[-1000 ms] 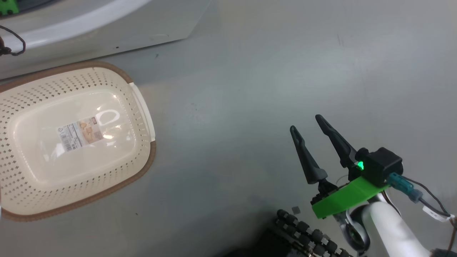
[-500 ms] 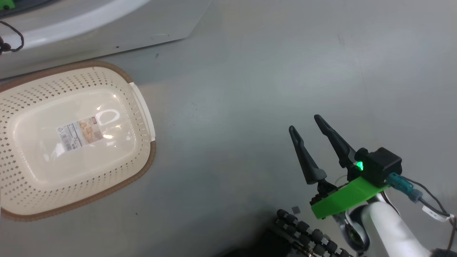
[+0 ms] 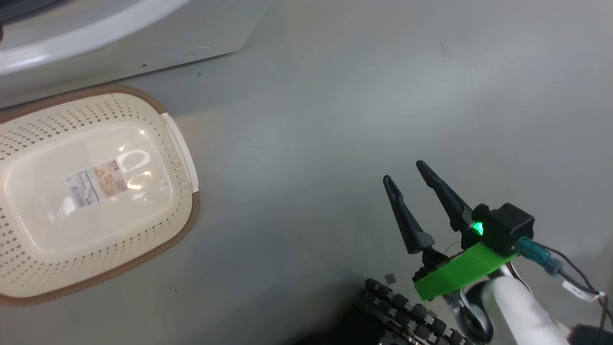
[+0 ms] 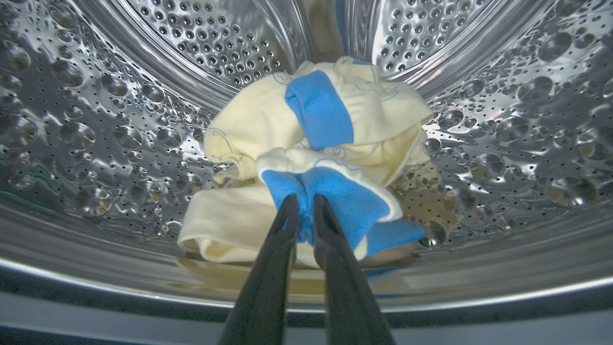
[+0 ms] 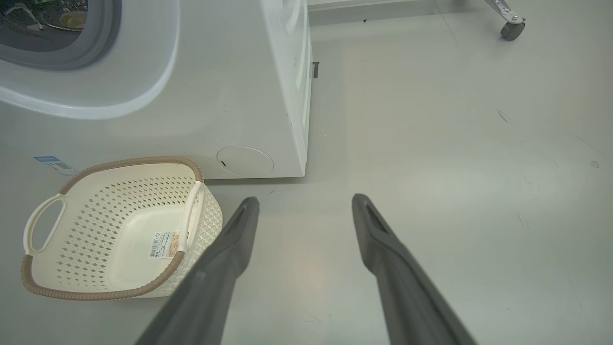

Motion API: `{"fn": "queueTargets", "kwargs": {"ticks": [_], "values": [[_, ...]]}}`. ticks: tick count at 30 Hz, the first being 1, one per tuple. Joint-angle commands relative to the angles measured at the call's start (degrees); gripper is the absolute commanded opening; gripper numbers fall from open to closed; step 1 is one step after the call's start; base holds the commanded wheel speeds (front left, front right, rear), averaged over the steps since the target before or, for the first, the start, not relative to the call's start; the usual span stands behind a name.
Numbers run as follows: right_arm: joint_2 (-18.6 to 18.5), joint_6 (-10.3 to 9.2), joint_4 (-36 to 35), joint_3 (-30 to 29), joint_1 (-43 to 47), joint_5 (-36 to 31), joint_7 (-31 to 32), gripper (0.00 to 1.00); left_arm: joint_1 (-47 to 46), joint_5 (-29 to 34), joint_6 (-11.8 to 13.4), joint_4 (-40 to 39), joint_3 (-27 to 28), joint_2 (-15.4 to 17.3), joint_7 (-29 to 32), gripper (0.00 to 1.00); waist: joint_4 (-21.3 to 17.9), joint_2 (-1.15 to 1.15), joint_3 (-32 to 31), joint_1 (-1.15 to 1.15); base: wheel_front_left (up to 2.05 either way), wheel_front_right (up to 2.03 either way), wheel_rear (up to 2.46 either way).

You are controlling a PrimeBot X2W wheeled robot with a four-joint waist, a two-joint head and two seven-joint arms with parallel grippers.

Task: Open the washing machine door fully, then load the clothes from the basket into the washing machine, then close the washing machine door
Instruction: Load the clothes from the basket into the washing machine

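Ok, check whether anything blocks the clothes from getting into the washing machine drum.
Nothing visible does: the clothes already lie inside the drum, with the fingers of the left gripper pinched on a blue patch.

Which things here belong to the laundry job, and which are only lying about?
Job:
the clothes, pinched by the left claw inside the drum
the washing machine
the empty basket
the open right claw

Lying about:
a caster wheel on the floor

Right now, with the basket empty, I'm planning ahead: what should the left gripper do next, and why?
Probably open the left gripper and let go: it pinches the clothes, which already lie in the drum.
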Motion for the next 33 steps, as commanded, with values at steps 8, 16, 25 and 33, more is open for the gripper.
{"fn": "queueTargets", "kwargs": {"ticks": [8,16,25,33], "values": [[-0.48,0.22,-1.15,1.62,2.18,1.71,-0.38,1.00,-5.02,-0.34,1.01,-2.66,-0.45,4.32,-5.95,0.00,-1.82,0.00,1.00,0.00,0.00,0.00,0.00],[-0.48,0.22,-1.08,3.11,2.47,2.97,-0.38,1.00,-6.09,0.57,0.71,-4.21,-1.77,6.89,-8.51,0.00,-4.74,0.00,2.17,0.00,0.00,0.00,0.00],[-0.48,0.22,-1.32,2.03,4.68,3.75,-0.38,1.00,-7.55,-0.07,0.30,-3.07,-2.02,7.74,-6.22,0.00,-5.26,0.00,2.64,0.00,0.00,0.00,0.00],[-0.48,0.22,-1.17,2.63,3.69,5.31,-0.38,1.00,-9.41,-0.94,-0.91,-1.35,-2.71,7.10,3.42,0.49,-5.51,0.00,2.12,0.00,0.00,0.00,0.00]]}}
